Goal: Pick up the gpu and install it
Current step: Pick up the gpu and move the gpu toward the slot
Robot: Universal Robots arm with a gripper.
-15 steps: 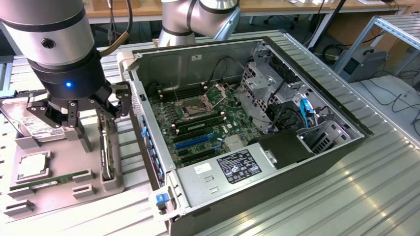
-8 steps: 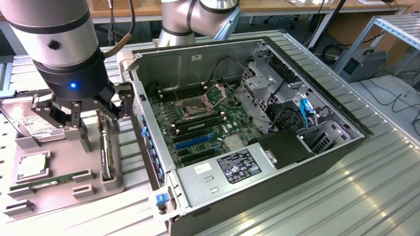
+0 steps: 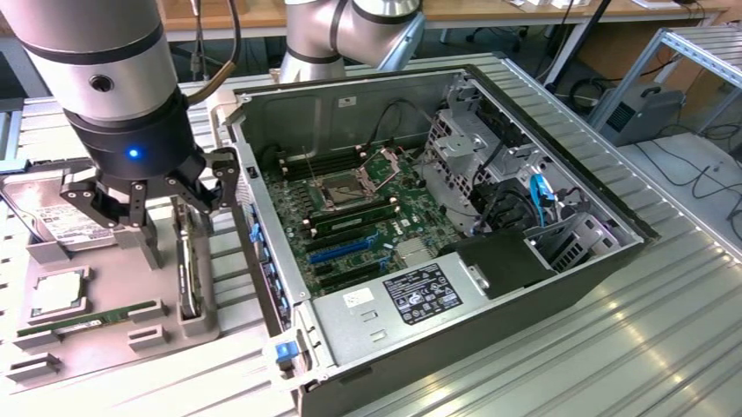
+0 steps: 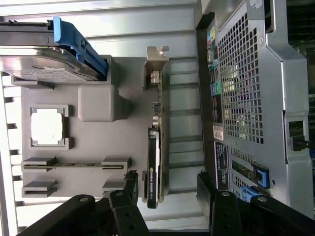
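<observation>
pincer: black two-finger pincer (image 3: 155,210), spread wide, holding nothing | gpu: thin black gpu (image 3: 186,271) card, silver end bracket, on edge in grey plastic tray (image 3: 110,349), lower left of exterior view, directly under pincer | beside: open computer tower case (image 3: 487,347), ribbed metal counter (image 3: 655,347)

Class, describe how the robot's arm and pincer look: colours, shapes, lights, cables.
The arm is a thick silver-grey cylinder ending in a black wrist collar with a small glowing blue light. A dark cable hangs beside it. The pincer is black, with two fingers of bolted linkage bars.
</observation>
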